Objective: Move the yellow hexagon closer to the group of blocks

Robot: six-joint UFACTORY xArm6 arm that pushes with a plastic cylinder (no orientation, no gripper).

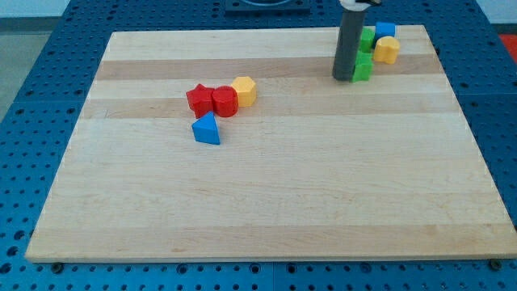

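Now | my tip [345,78] touching green block [363,68] | yellow hexagon [244,90] well apart

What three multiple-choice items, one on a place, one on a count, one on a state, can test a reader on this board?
1. Where is my tip?
A. beside the green blocks near the view's top right
B. at the blue triangle
C. at the view's bottom

2. How many red blocks are there?
A. one
B. two
C. four

3. The yellow hexagon is
A. alone in the board's middle
B. stacked on a blue block
C. touching the red cylinder

Key:
1 A, the rod ends just left of the lower green block.
2 B, the red cylinder and a red star-like block.
3 C, their sides meet, above the blue triangle.
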